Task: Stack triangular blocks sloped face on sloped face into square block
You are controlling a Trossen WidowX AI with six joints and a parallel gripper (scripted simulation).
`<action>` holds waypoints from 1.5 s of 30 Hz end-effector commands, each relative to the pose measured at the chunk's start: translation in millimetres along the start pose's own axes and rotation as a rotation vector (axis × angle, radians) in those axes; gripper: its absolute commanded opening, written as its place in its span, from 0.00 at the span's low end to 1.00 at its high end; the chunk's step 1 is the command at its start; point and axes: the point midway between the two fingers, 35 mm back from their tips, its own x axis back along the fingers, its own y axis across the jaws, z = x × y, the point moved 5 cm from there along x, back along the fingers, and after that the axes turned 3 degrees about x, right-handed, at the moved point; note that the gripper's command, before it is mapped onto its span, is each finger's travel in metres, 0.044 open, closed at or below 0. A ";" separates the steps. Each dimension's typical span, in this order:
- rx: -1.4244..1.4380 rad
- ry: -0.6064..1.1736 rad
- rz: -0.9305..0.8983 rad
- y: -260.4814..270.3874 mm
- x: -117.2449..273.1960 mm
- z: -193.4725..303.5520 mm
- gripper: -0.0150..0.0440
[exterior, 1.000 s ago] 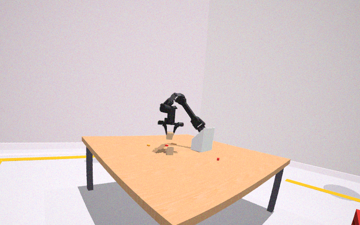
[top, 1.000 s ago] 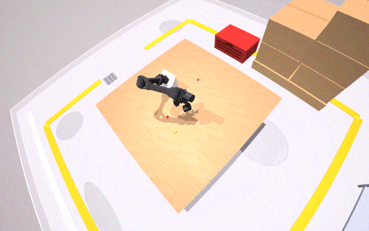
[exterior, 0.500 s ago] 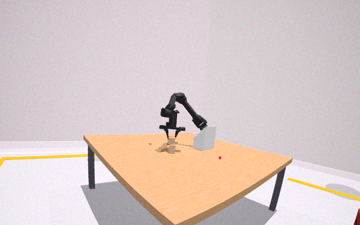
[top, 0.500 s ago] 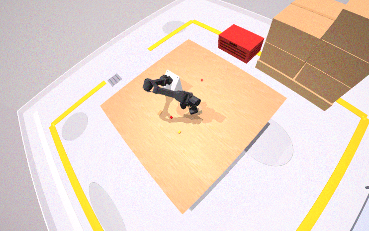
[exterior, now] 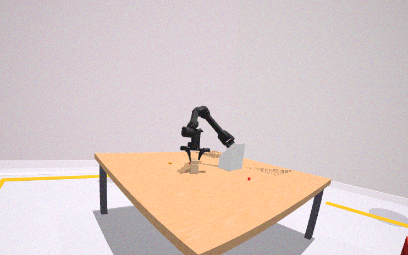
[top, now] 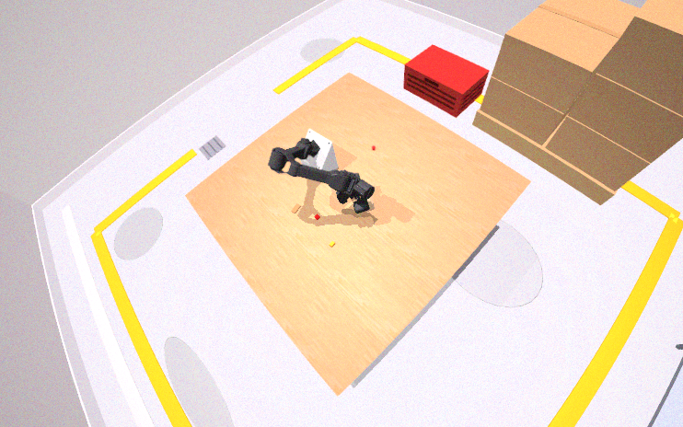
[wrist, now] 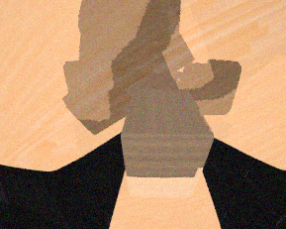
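My gripper point(exterior: 194, 159) point(wrist: 162, 137) points down and is shut on a light-brown triangular block point(exterior: 194, 162) point(wrist: 164, 160). In the wrist view its striped face and a grey-brown face beyond it show between the black fingers. The other triangular block point(exterior: 193, 170) rests on the table below the held one in the exterior view. The two overlap in that view, and I cannot tell whether they touch or how their slopes line up. The arm hides both in the top view. The lower block cannot be told apart from shadow in the wrist view.
A small brown piece point(top: 295, 209) and a red cube point(top: 317, 216) lie left of the gripper in the top view. A yellow piece point(top: 331, 244) point(exterior: 170, 162) lies farther out. Another red cube point(top: 373, 147) point(exterior: 249, 178) lies near the white base point(exterior: 232, 160). The wooden table point(top: 333, 317) carries all.
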 end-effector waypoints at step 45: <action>0.009 0.000 0.000 -0.2 -20.1 4.1 0.25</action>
